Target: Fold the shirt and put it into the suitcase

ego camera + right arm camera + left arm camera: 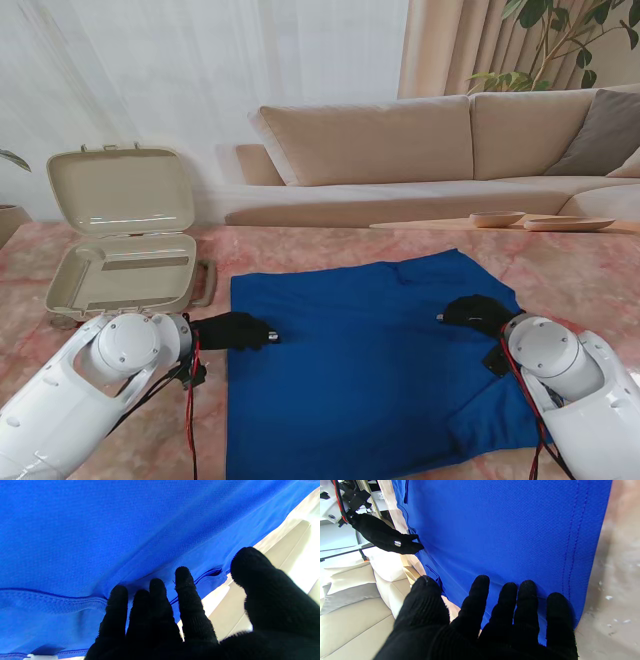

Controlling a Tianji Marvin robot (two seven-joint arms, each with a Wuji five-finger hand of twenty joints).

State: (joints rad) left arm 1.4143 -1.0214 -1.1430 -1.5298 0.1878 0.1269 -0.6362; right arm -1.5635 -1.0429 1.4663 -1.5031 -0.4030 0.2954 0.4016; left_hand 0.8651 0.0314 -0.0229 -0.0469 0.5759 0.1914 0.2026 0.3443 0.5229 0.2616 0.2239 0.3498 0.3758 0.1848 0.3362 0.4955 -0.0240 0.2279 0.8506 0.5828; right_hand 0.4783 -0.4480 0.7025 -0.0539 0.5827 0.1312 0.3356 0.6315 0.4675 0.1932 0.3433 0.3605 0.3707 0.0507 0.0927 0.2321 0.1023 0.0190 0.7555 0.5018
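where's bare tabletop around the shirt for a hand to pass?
Free: the strip between the suitcase and the shirt, the band between shirt and far table edge, and the far right corner. Crowded: both shirt side edges, where the left robot hand and right robot hand sit.

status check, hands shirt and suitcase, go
Left hand open, fingers at the blue shirt's left edge. Right hand open on its right edge. Shirt flat, unfolded. Suitcase open, far left, nothing in the way.
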